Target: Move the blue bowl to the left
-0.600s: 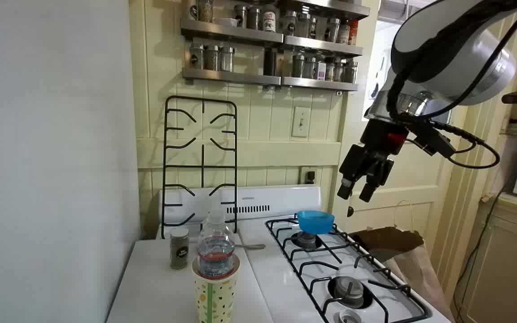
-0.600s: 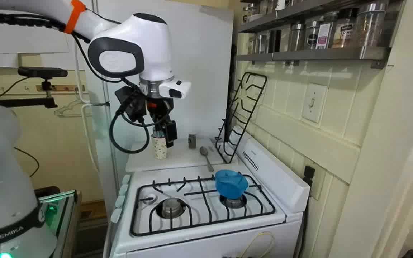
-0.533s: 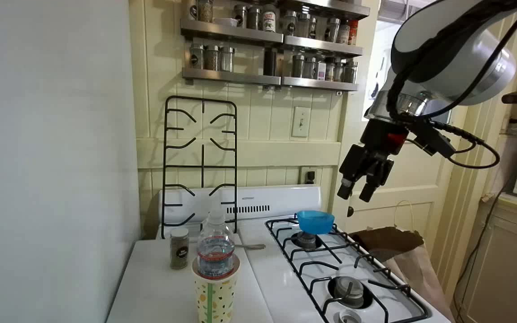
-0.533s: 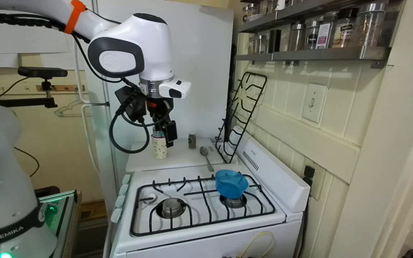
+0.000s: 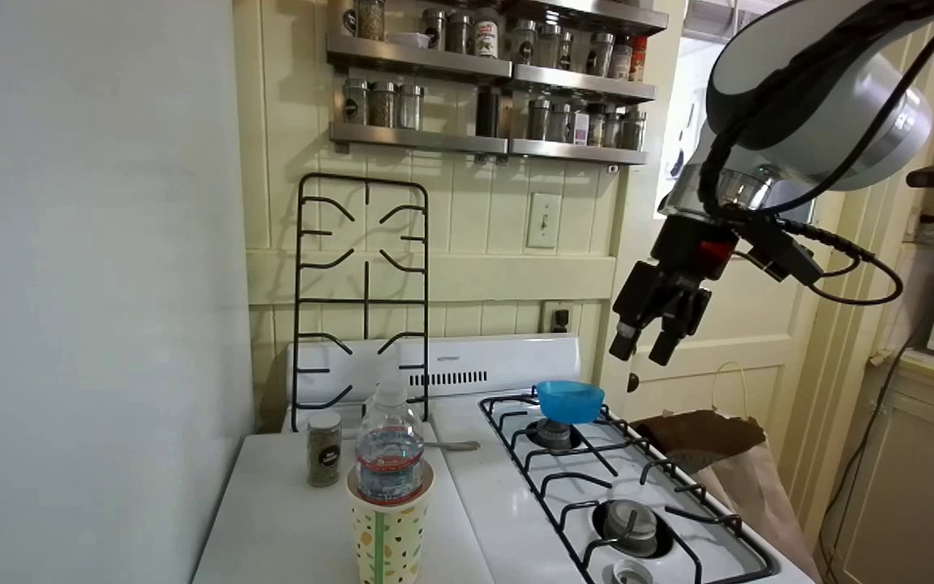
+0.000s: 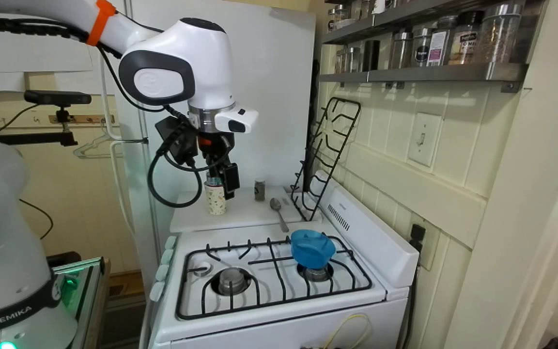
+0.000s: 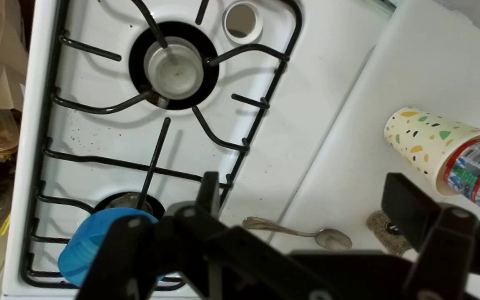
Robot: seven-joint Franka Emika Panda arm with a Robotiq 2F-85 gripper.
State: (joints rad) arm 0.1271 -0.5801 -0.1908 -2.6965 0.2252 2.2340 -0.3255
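Observation:
The blue bowl (image 5: 569, 402) sits on the stove grate over the back burner in both exterior views (image 6: 312, 249). In the wrist view the bowl (image 7: 85, 246) is at the lower left, partly hidden behind a finger linkage. My gripper (image 5: 643, 349) hangs in the air above the stove, higher than the bowl and apart from it. In the wrist view the gripper (image 7: 302, 183) has its fingers wide apart with nothing between them. An exterior view shows the gripper (image 6: 229, 189) from the side.
A patterned cup (image 5: 390, 539) with a clear labelled bottle (image 5: 390, 454) in it stands on the white counter (image 5: 272, 535). A spice jar (image 5: 323, 450) and a spoon (image 7: 298, 231) lie near. A second grate (image 6: 332, 145) leans on the wall under spice shelves (image 5: 418, 142). A paper bag (image 5: 726, 462) is beside the stove.

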